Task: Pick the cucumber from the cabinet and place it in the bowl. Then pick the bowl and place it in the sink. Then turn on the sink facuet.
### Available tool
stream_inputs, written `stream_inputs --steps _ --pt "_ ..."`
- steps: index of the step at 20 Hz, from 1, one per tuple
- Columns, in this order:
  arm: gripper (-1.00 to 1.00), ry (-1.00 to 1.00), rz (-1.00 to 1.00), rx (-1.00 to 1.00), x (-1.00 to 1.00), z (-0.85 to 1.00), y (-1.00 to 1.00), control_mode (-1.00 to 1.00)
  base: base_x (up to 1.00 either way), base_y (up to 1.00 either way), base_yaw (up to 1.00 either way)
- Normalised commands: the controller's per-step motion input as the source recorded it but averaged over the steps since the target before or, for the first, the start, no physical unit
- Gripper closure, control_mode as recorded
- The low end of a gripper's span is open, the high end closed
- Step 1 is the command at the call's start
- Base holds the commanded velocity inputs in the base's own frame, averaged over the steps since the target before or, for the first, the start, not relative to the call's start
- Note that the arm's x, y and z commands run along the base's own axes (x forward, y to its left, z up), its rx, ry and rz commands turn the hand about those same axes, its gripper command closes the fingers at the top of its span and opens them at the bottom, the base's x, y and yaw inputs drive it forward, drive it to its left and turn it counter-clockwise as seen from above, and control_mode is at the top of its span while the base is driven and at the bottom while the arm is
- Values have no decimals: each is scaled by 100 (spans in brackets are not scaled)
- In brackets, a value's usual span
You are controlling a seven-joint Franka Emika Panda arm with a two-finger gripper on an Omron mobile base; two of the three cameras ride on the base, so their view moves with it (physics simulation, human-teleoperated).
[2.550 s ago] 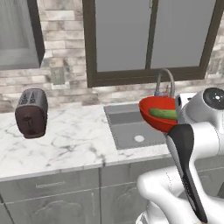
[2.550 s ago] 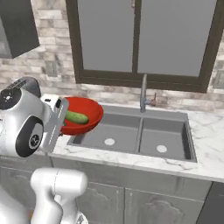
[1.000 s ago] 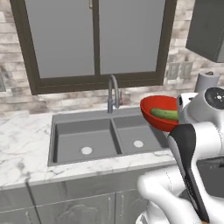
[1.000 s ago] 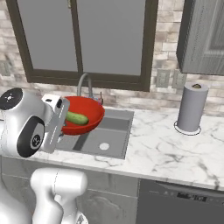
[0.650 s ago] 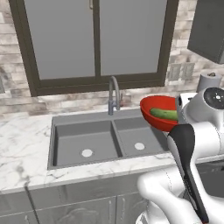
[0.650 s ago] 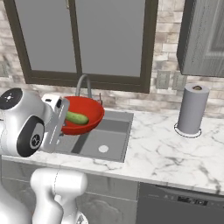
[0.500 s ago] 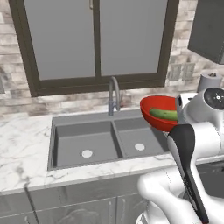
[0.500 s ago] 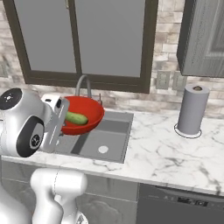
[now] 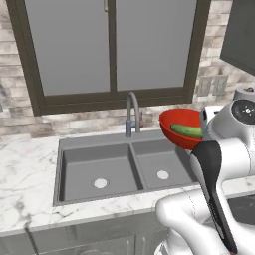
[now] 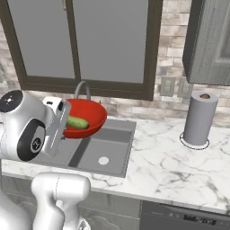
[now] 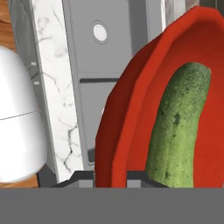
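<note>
Glossy red bowl (image 9: pixel 180 127) is riding tilted above the sink's (image 9: pixel 119 166) three-o'clock basin, dark green cucumber (image 9: pixel 186 131) lying inside

Dark-framed window (image 9: pixel 112 47) in a pale brick wall (image 10: pixel 173 40); white marble counter (image 10: pixel 179 166); paper towel roll (image 10: pixel 199 118) standing on it.

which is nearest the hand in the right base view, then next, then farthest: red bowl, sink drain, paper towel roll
1. Red bowl: held at the hand, above the sink's left part.
2. Sink drain: below and right of the bowl, in the basin.
3. Paper towel roll: far right on the counter, by the wall.
</note>
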Motion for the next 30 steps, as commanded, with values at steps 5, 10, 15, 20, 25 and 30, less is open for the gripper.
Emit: stream_inputs --steps 5,10,15,20,25,30 --pt "100 0 0 0 0 0 0 100 26 0 0" --pt "100 0 0 0 0 0 0 100 0 0 0" --pt "100 0 0 0 -4 0 10 -100 0 0 0" --pt "100 0 -8 -5 -20 0 89 -100 0 0 0" --pt "100 0 -15 -5 -29 0 100 -100 0 0 0" --pt "100 8 -25 -4 -9 -1 88 -100 0 0 0"
